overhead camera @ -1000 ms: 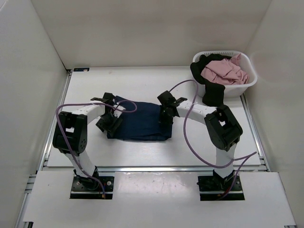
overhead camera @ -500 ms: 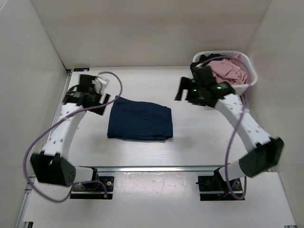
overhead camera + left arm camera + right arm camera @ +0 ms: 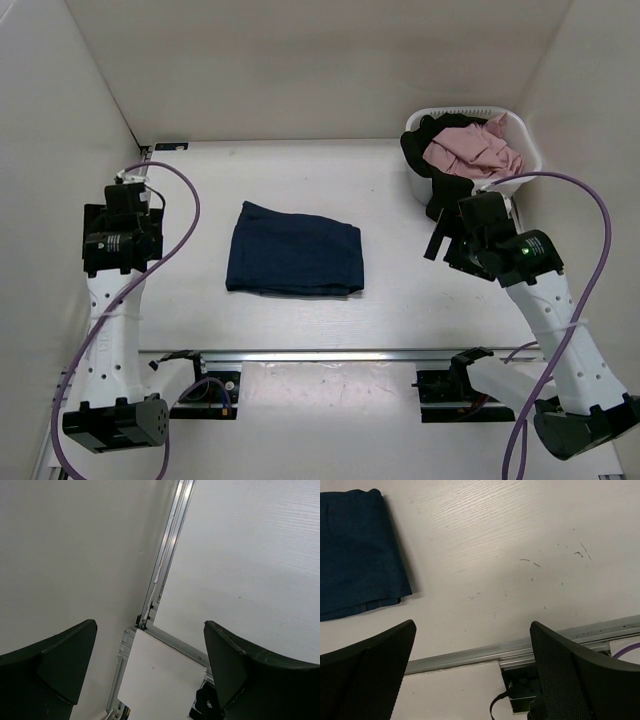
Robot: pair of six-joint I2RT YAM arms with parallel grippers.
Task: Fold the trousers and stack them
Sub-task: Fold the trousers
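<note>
The trousers (image 3: 295, 251) lie folded into a dark navy rectangle in the middle of the white table; their right edge also shows in the right wrist view (image 3: 357, 550). My left gripper (image 3: 118, 222) is raised at the far left by the side wall, well away from them. In its own wrist view the left gripper (image 3: 150, 667) is open with nothing between its fingers. My right gripper (image 3: 440, 240) hangs right of the trousers, near the basket. Seen from its wrist, the right gripper (image 3: 472, 672) is open and empty.
A white laundry basket (image 3: 520, 175) stands at the back right with a pink garment (image 3: 472, 150) and a black garment (image 3: 445, 190) draped over its rim. White walls close the table on three sides. A metal rail (image 3: 350, 353) runs along the near edge.
Both arms have let go of the folded trousers, opened their jaws, and swung up and outward, the left to the left wall, the right toward the basket. The trousers stay put.
</note>
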